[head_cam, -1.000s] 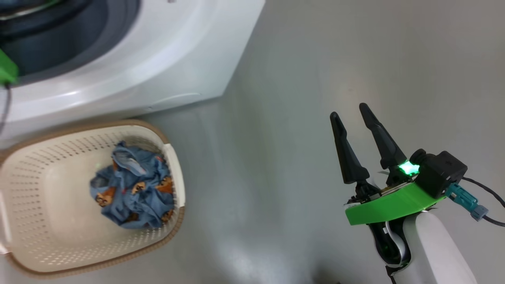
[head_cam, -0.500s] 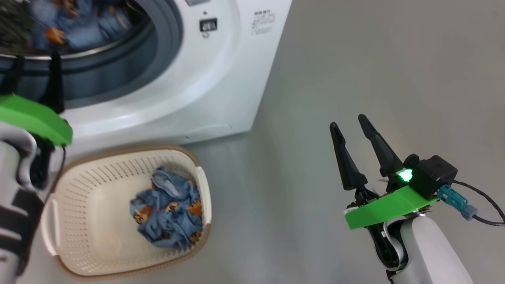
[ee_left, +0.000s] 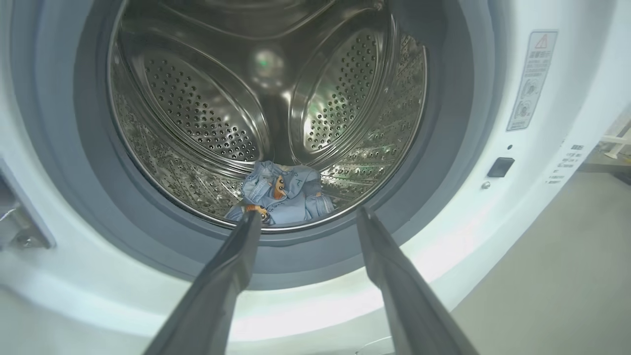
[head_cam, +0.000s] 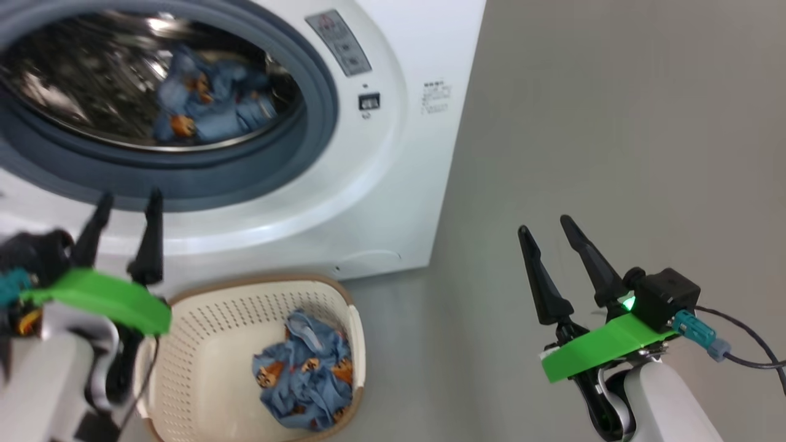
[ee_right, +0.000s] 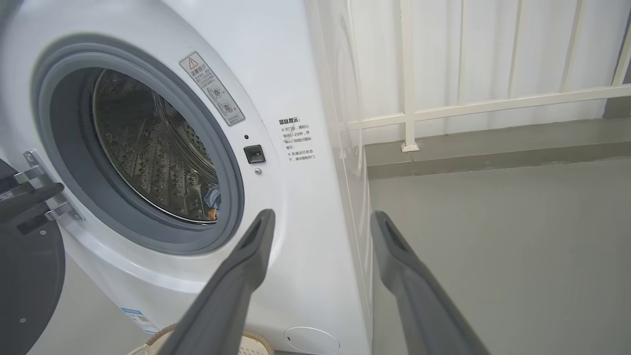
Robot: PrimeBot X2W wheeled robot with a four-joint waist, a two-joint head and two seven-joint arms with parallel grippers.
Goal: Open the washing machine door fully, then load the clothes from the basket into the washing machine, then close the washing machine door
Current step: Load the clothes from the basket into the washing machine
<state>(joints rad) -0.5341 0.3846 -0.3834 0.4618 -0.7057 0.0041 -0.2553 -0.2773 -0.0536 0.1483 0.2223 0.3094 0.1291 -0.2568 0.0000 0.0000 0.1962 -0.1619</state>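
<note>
Head camera tilted up; garment (head_cam: 209,113) now in washing machine (head_cam: 393,202); left fingers (head_cam: 150,233), right fingers (head_cam: 539,276) spread, empty; next I fetch clothes (head_cam: 304,380) from basket (head_cam: 202,331)

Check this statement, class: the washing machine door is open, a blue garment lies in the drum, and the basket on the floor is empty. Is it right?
No. The basket is not empty: the head view shows blue bear-print clothes in it. The door is open and a garment lies in the drum.
</note>
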